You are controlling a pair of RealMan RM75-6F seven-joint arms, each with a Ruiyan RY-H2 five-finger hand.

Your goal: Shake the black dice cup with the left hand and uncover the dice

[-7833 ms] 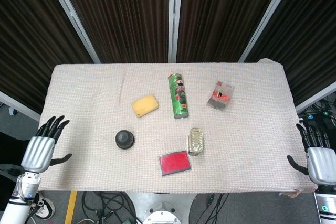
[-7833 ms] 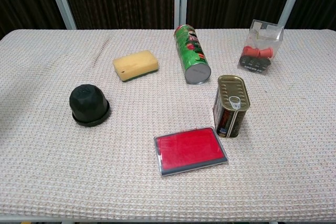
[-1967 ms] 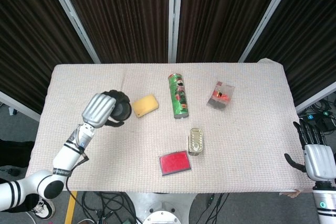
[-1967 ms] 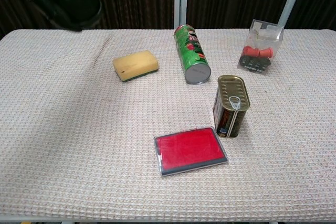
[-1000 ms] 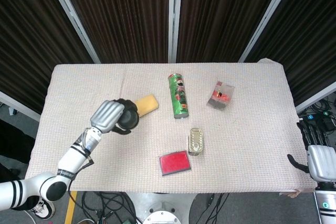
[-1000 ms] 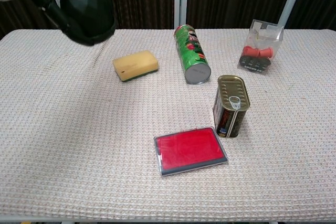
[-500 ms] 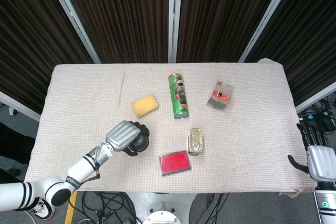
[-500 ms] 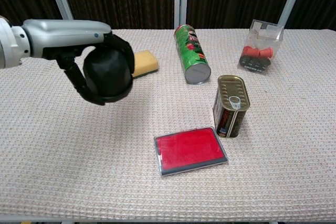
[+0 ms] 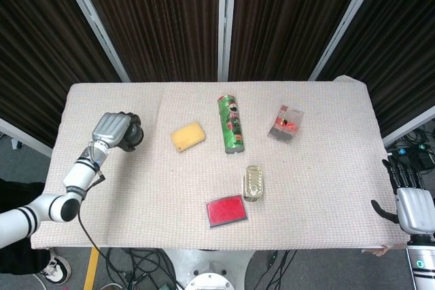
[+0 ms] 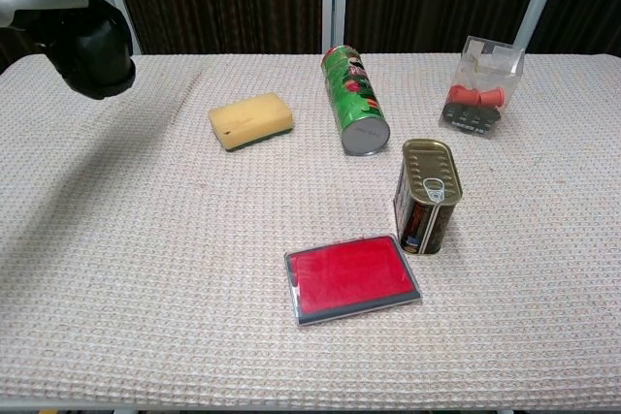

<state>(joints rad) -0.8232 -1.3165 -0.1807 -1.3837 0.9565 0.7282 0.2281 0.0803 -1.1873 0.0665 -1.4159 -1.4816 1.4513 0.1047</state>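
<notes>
Dark curtains are hanging behind the cloth-covered table (image 9: pixel 326 188). From the head view, I'm gripping the black dice cup (image 9: pixel 131 134) in my left hand (image 9: pixel 113 130), now swinging far-left from mid-table. My right hand (image 9: pixel 410 205) is idling, fingers spread. From the chest view, the cup (image 10: pixel 95 47) is riding raised at far left: shaking underway, dice not yet uncovered.

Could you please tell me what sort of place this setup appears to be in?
Probably a robotics lab test bench: a table under a waffle-weave cloth, dark curtains on metal frames behind, loose cables on the floor, and unrelated props such as a sponge and tin can.
</notes>
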